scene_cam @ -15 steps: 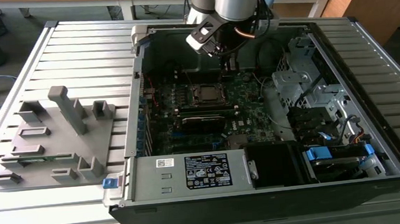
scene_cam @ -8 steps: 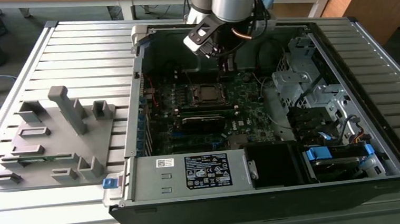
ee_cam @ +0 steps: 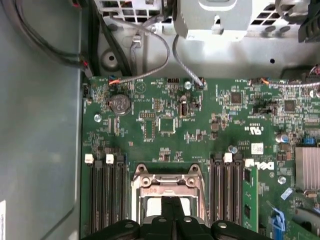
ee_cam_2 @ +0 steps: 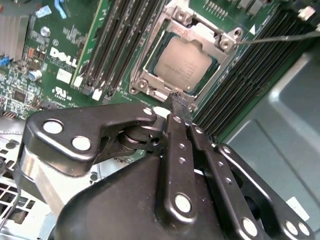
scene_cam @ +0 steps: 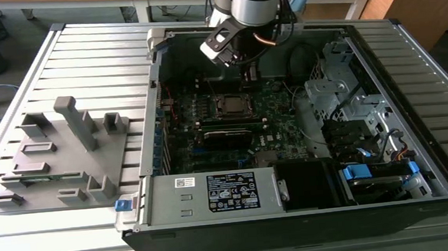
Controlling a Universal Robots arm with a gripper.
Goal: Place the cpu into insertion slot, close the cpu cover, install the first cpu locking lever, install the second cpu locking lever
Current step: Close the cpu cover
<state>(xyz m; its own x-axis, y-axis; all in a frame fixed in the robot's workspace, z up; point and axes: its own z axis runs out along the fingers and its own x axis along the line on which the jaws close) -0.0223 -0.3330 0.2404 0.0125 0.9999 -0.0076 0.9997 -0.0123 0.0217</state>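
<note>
Over the open computer case (scene_cam: 295, 236), I hang with my gripper (scene_cam: 250, 75) just toward twelve o'clock of the insertion slot (scene_cam: 215, 105) in the exterior view. My fingers (ee_cam_2: 175, 145) are pressed together with nothing between them; they are black metal links studded with round rivets. Close by their tips the cpu (ee_cam_2: 182, 62) sits in the slot, its top flat, square and dull grey, with faint print too fine for me to read. The cpu cover (ee_cam_2: 210, 34), a thin silver frame, lies down around it, and the chip shows through its window. A thin metal rod (ee_cam_2: 280, 37) runs out from one corner of the socket. The green motherboard (ee_cam: 200, 130) carries white lettering and a small white sticker (ee_cam: 257, 148), and long black memory slots (ee_cam: 106, 195) flank the socket. At six o'clock of the board in the exterior view, a black-and-white label (scene_cam: 233, 191) sits on a grey metal box (scene_cam: 174, 200).
</note>
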